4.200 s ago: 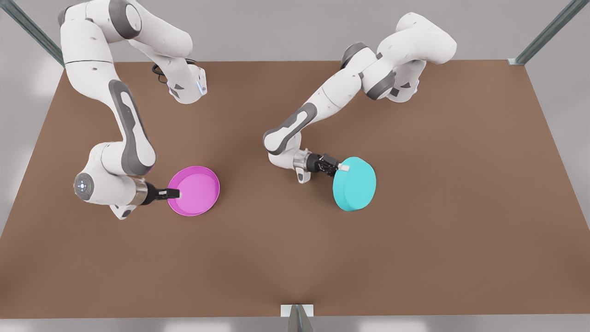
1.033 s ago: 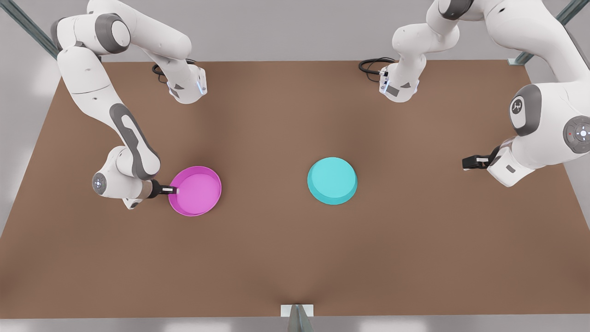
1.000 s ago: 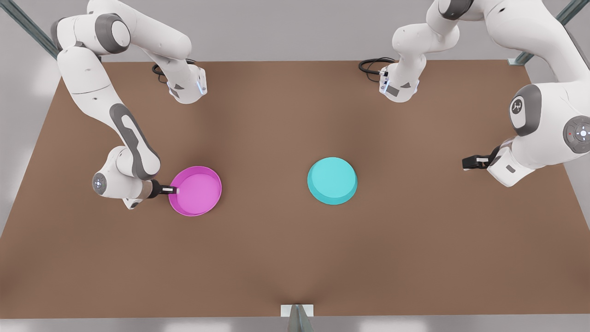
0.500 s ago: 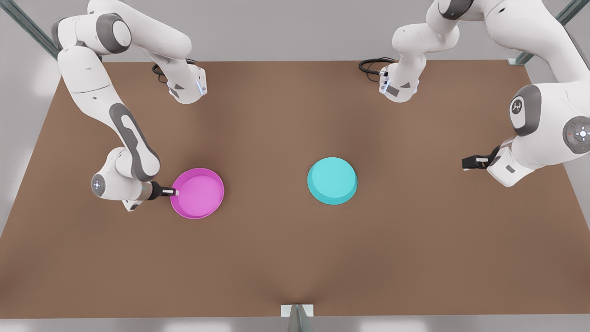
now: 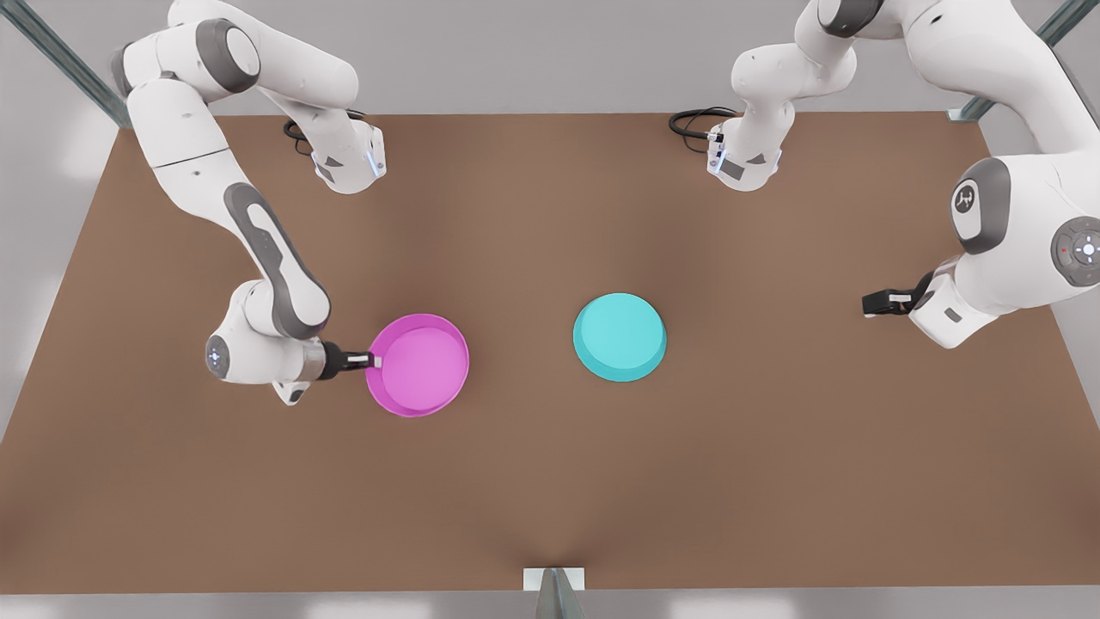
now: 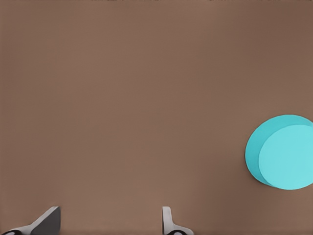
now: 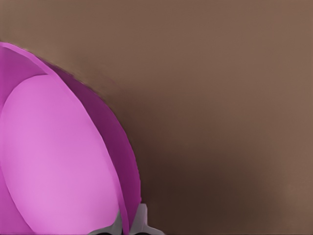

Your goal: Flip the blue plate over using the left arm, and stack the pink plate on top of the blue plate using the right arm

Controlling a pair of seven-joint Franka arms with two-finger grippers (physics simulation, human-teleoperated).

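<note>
Right gripper (image 5: 375, 362): fingers closed on the rim of the pink plate (image 5: 421, 364), gripping its edge on the side toward the front view's left; in the right wrist view the light fingertips (image 7: 142, 220) straddle the plate's wall (image 7: 58, 161), one inside and one outside. The pink plate sits open side up, lighter pink interior showing, and whether it is touching the table (image 5: 550, 481) or raised just off it cannot be told. The right arm (image 5: 258, 249) reaches in from the front view's upper left, its wrist level with the plate. Left gripper (image 5: 878, 303): fingers spread apart and holding nothing, as the left wrist view shows two separate tips (image 6: 168, 223) over bare table. It hovers near the table's edge on the front view's right, well apart from both plates, with the left arm (image 5: 1014, 232) waiting there. The blue plate (image 5: 620, 336) lies near the table's centre, flat base up and rim down, and appears in the left wrist view (image 6: 281, 152) at a distance from the fingertips. Between the pink plate and the blue plate lies a strip of bare brown table, with no object in the way. Both arm bases (image 5: 348, 163) stand at the table's far edge, each with a black cable (image 5: 692, 125) coiled beside it. A small grey bracket (image 5: 554, 583) sits at the near edge.
</note>
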